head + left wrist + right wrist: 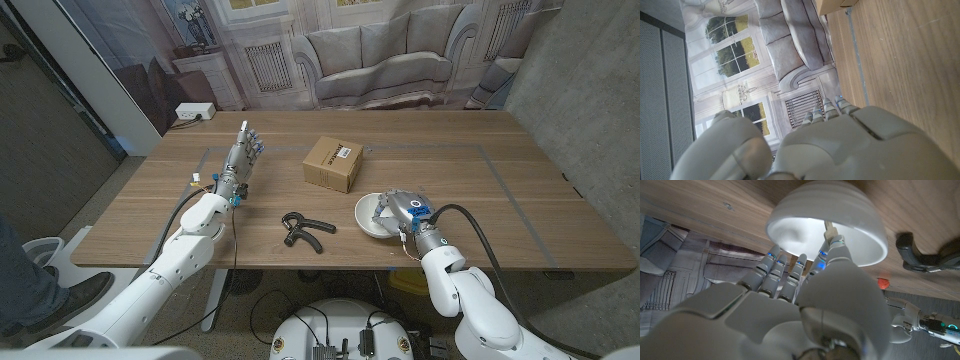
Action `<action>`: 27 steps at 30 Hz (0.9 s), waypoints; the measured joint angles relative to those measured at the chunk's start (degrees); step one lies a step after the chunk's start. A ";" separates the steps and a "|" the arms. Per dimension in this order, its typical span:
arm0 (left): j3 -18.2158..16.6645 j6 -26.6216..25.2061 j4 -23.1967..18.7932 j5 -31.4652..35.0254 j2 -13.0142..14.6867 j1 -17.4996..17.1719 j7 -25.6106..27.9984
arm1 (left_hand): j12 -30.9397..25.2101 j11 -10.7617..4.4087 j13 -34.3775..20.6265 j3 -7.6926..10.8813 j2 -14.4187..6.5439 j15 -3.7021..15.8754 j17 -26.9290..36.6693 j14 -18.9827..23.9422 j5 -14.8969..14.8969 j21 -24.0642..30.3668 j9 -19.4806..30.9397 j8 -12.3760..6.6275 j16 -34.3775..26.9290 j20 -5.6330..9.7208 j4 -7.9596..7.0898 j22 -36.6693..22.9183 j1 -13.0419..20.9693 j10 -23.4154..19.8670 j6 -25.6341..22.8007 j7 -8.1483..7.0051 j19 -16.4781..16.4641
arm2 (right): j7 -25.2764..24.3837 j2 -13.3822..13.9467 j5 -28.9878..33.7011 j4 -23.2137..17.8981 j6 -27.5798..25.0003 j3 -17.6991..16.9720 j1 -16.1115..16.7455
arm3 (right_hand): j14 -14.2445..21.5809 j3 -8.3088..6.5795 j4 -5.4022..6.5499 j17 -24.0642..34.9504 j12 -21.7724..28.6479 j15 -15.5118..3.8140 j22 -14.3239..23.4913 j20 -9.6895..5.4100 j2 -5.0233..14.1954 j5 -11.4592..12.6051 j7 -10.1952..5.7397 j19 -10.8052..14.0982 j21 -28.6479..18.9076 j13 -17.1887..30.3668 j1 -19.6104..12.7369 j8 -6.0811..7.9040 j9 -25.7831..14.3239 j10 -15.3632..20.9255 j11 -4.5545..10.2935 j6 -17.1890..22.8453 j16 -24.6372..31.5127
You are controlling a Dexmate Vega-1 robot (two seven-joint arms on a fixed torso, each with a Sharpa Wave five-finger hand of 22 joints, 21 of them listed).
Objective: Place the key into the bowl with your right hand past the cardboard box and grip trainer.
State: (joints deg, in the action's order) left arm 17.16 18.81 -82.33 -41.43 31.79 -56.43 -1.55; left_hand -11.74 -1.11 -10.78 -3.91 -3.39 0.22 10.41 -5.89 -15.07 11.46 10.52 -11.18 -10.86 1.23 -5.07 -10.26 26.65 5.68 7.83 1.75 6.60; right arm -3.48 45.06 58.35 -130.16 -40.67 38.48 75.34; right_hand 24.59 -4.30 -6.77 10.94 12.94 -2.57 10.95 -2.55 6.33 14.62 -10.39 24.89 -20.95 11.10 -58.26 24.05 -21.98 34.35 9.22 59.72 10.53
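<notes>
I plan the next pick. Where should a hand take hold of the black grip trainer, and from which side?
Grip one handle of the grip trainer from above. It lies flat on the table with its two handles spread toward the bowl, so each is free to close fingers around.

I stood at a wooden table (pixel 520 200) with pale tape lines marking a rectangle on its top. Behind its far edge hung a printed backdrop (pixel 380 50) showing a grey sofa (pixel 375 55), white-framed windows (pixel 735 50) with greenery outside, and a radiator (pixel 265 65). A grey rough wall (pixel 585 90) rose past the table's far right corner. On my left stood a dark panel (pixel 45 130), and a white power strip (pixel 193 112) lay near the table's far left corner. Light was even and soft.
</notes>
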 measured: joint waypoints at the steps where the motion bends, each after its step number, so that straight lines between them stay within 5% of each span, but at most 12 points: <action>1: 0.00 0.00 0.00 0.00 0.00 0.00 0.01 | 0.00 0.00 0.00 -0.06 0.00 0.00 0.00 0.00 0.00 0.00 0.00 0.00 0.00 0.00 -0.06 0.00 0.00 0.00 0.00 0.00 0.00 | 0.00 0.01 0.00 0.00 0.00 -0.01 0.00 | 0.00 0.00 0.00 0.00 0.00 0.00 0.00 0.00 -0.01 0.00 0.02 0.00 0.00 0.00 -0.01 -0.27 0.06 -0.23 -0.23 -0.42 0.00; 27: -0.31 0.09 -2.01 0.35 0.42 -1.47 1.32 | 0.00 0.00 0.00 -0.21 -0.53 0.00 0.00 0.00 0.00 0.00 0.00 0.00 0.00 -0.41 0.08 0.01 0.53 0.00 0.00 0.00 0.41 | -2.97 1.67 -3.12 0.00 1.42 -0.57 0.45 | -0.52 0.82 0.52 0.00 -1.45 0.10 0.00 0.11 -1.61 -1.11 -0.56 -0.52 1.06 -0.01 2.02 -4.60 -0.10 -5.43 -1.74 -11.11 0.00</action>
State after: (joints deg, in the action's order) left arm 16.84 18.90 -84.34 -41.08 32.21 -57.90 -0.23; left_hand -11.74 -1.11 -10.78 -4.12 -3.93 0.22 10.41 -5.89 -15.07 11.46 10.52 -11.18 -10.86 0.81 -4.99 -10.26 27.19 5.68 7.83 1.75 7.01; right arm -6.46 46.73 55.23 -130.16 -39.24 37.90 75.79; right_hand 24.07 -3.48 -6.25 10.94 11.49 -2.47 10.95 -2.44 4.72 13.51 -10.95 24.37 -19.89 11.09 -56.24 19.46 -22.08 28.92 7.48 48.62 10.53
